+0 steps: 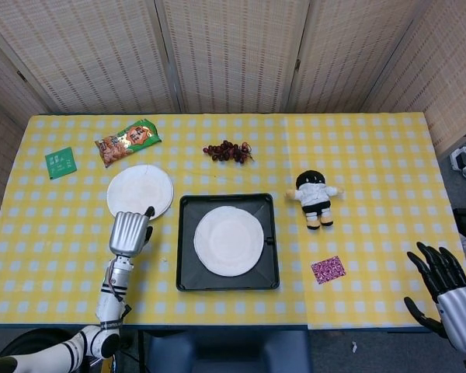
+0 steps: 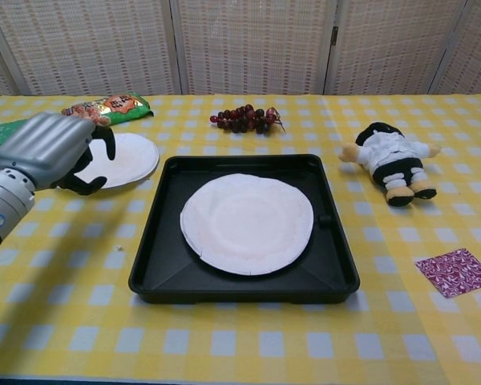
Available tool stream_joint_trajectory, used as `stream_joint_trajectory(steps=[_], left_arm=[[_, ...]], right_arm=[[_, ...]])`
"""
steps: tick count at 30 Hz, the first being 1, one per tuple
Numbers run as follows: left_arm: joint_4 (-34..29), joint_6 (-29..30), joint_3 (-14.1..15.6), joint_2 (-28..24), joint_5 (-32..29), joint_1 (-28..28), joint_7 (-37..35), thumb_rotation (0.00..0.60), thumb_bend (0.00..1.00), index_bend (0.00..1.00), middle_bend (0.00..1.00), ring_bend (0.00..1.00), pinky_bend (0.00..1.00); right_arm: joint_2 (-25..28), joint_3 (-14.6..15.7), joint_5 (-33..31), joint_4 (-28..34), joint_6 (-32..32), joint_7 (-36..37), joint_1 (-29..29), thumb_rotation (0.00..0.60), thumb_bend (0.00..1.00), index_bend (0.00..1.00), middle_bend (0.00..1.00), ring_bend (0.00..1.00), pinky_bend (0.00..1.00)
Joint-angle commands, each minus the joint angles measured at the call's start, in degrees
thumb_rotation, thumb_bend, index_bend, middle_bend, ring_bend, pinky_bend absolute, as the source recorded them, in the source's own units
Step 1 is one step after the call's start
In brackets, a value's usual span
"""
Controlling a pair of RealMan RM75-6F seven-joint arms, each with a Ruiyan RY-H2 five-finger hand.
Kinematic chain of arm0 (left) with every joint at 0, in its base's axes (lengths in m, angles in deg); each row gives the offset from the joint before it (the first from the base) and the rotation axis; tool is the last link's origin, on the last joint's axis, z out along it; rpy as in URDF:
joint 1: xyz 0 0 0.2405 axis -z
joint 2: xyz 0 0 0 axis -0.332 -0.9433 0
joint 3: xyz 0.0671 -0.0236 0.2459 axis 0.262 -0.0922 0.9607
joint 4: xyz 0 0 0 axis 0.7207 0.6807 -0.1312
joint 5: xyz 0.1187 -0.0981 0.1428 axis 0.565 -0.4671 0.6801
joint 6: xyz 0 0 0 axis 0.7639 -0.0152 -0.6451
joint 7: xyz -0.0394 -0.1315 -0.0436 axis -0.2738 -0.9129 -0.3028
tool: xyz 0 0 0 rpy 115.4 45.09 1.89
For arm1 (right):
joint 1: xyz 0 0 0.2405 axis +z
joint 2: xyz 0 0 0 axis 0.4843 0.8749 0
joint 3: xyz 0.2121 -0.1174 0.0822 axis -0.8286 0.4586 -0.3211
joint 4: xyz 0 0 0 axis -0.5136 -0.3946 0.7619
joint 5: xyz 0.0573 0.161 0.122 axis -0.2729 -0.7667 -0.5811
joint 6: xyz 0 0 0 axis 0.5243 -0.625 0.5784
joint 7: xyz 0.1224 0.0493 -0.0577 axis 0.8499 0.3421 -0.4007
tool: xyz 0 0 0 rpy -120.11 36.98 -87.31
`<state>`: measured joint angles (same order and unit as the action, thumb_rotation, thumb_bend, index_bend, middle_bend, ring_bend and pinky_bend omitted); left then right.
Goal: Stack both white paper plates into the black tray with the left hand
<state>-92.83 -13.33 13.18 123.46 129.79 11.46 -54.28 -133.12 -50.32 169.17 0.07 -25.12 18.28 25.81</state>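
Observation:
One white paper plate (image 1: 228,240) (image 2: 247,222) lies flat in the black tray (image 1: 188,280) (image 2: 159,273) at the table's middle. The other white plate (image 1: 140,191) (image 2: 122,159) lies on the cloth to the tray's left. My left hand (image 1: 130,231) (image 2: 52,151) hovers at that plate's near edge, fingers curled with nothing in them; the chest view shows it covering the plate's left part. My right hand (image 1: 443,294) hangs off the table's right front corner, fingers spread and empty.
A snack bag (image 1: 127,141) (image 2: 105,109) and a green card (image 1: 60,162) lie behind the loose plate. Grapes (image 1: 228,150) (image 2: 244,119) sit behind the tray. A doll (image 1: 316,197) (image 2: 390,159) and a purple square (image 1: 328,269) (image 2: 457,271) lie to the right.

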Motion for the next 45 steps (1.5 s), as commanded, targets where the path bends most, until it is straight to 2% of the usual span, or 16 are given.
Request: stream_joint_trajectory(steps=[1,11,31,45], left_arm=[[5.6,-2.5,0.0,2.1,-0.8,2.0,-3.4,0.600,0.38,0.49,1.00,1.00,1.00],[14.6,-5.5,0.3,4.7,-2.9,3.6,-7.1,0.600,0.40,0.50,1.00,1.00,1.00],[23.9,-7.5,0.3,7.9,-5.3,5.4,-8.0,0.600,0.37,0.48,1.00,1.00,1.00],[31.7,-8.3,0.3,11.1,-5.7,6.8,-10.3,0.600,0.38,0.50,1.00,1.00,1.00]], right_arm=[[0.0,-0.3,-0.6,-0.1,-0.6,0.1,-0.4,0.600,0.37,0.00,0.00,0.00,0.00],[0.1,-0.7,-2.0,-0.2,0.1,0.3,-0.4,0.600,0.37,0.00,0.00,0.00,0.00],[0.0,-0.8,-2.7,-0.1,0.5,-0.2,-0.3,0.600,0.37,0.00,0.00,0.00,0.00],[0.1,-1.1,-3.6,-0.1,1.2,-0.1,-0.2,0.600,0.37,0.00,0.00,0.00,0.00]])
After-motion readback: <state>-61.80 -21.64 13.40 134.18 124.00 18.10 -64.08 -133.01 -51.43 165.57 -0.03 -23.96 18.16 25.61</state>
